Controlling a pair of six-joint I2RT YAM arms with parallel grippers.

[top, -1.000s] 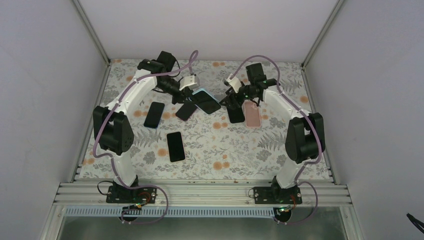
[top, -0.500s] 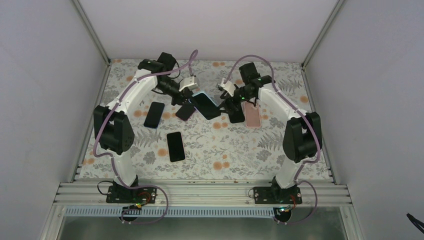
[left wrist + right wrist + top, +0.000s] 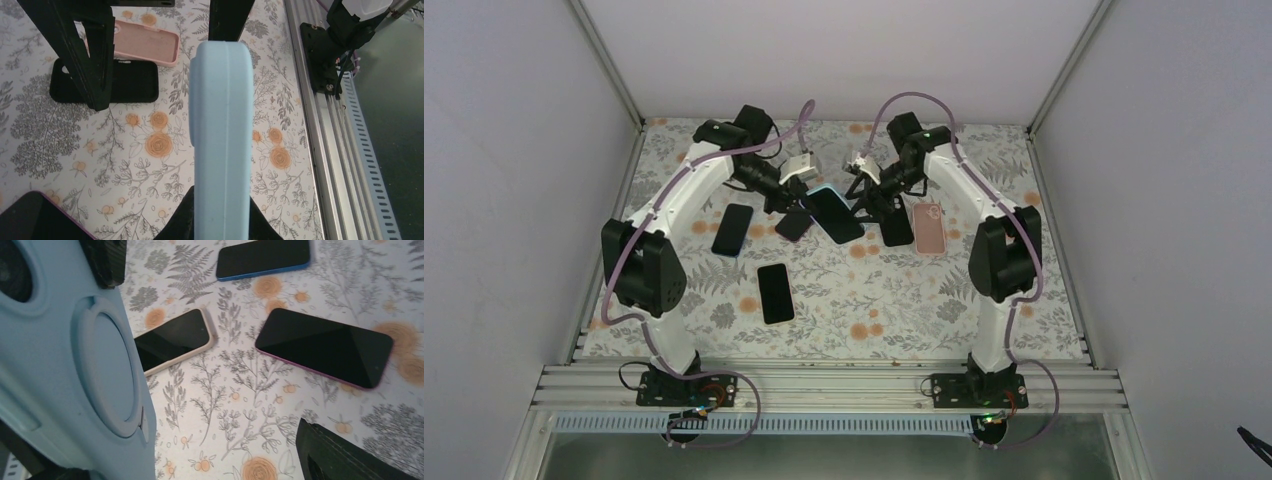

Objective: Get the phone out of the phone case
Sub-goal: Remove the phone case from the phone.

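Looking at your left fingers (image 3: 181,223), you have them pinching the lower end of the light blue case (image 3: 222,125), held up off the bench (image 3: 844,300) with the phone (image 3: 834,215) inside it, its dark screen framed by the blue rim. Your right fingers (image 3: 87,55) stand spread wide at the case's far end, not closed on it. Down on the bench the pink case (image 3: 929,227) lies empty beside a black case (image 3: 896,228), whose contents you cannot make out.
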